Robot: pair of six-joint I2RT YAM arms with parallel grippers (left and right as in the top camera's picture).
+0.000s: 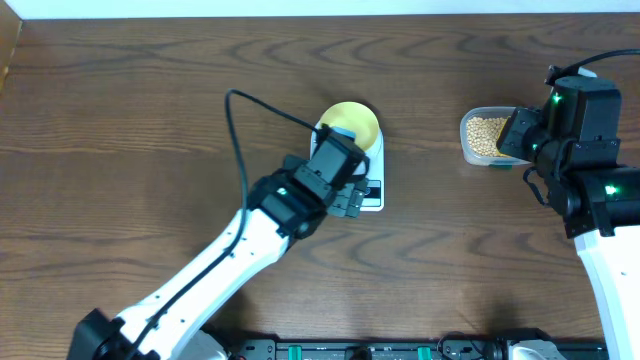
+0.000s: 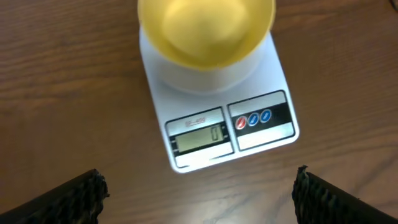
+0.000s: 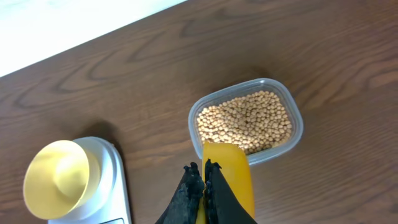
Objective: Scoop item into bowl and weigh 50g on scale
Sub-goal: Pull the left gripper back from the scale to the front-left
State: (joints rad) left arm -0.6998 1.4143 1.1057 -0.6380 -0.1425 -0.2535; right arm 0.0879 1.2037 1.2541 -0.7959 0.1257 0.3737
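The pale-yellow bowl [image 1: 352, 122] sits empty on the white scale [image 1: 371, 194]. In the left wrist view the bowl [image 2: 205, 31] covers the platform and the scale [image 2: 261, 134] display reads 0. My left gripper [image 2: 199, 196] is open and empty, hovering just in front of the scale. The beans [image 3: 245, 118] fill a clear tub [image 3: 297, 121] to the right; they also show in the overhead view [image 1: 484, 132]. My right gripper [image 3: 203, 169] is shut on a yellow scoop [image 3: 230, 177], held well above the tub. No beans show on the scoop.
The right arm [image 1: 575, 130] hangs over the tub's right side. The left arm [image 1: 250, 240] runs diagonally from the front left to the scale. A pale strip [image 3: 74, 22] borders the table's far edge.
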